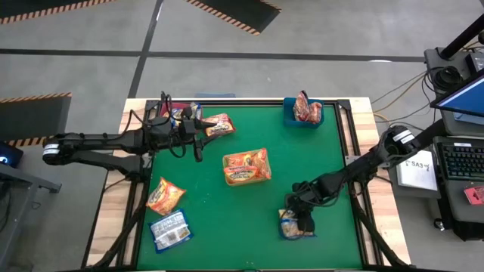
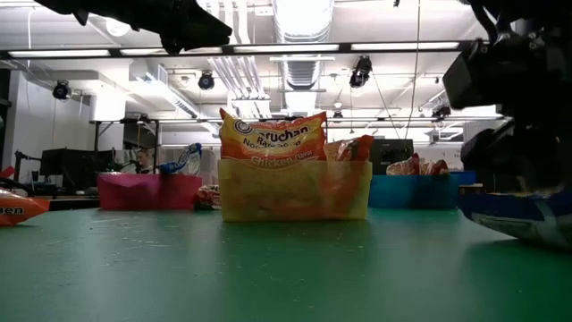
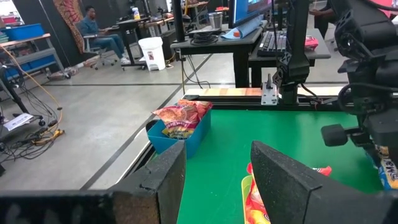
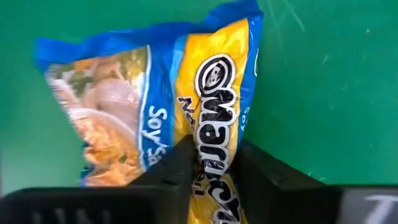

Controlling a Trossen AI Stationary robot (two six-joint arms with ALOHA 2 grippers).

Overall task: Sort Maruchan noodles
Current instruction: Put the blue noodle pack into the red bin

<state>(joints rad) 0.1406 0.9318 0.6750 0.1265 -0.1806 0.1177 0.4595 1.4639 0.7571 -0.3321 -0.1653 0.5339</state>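
Note:
My right gripper is near the table's right front, shut on a blue-and-yellow Maruchan packet that lies on the green mat. My left gripper hangs open above the far left of the mat, with nothing between its fingers. Other noodle packets lie flat on the mat: an orange one beside the left gripper, an orange one and a blue-silver one at the near left. A yellow bin holding orange packets stands in the middle. My right gripper pinches a raised ridge of the packet's wrapper between its two fingers, at the yellow printed part near one end. The fingers come steeply from above, slanting from the table's right. The rest of the packet lies on the mat.
A blue bin holding red packets stands at the far right of the mat. A red bin stands at the far left, mostly under the left arm in the high view. Wooden borders frame the mat; bare green lies between the middle bin and the right gripper.

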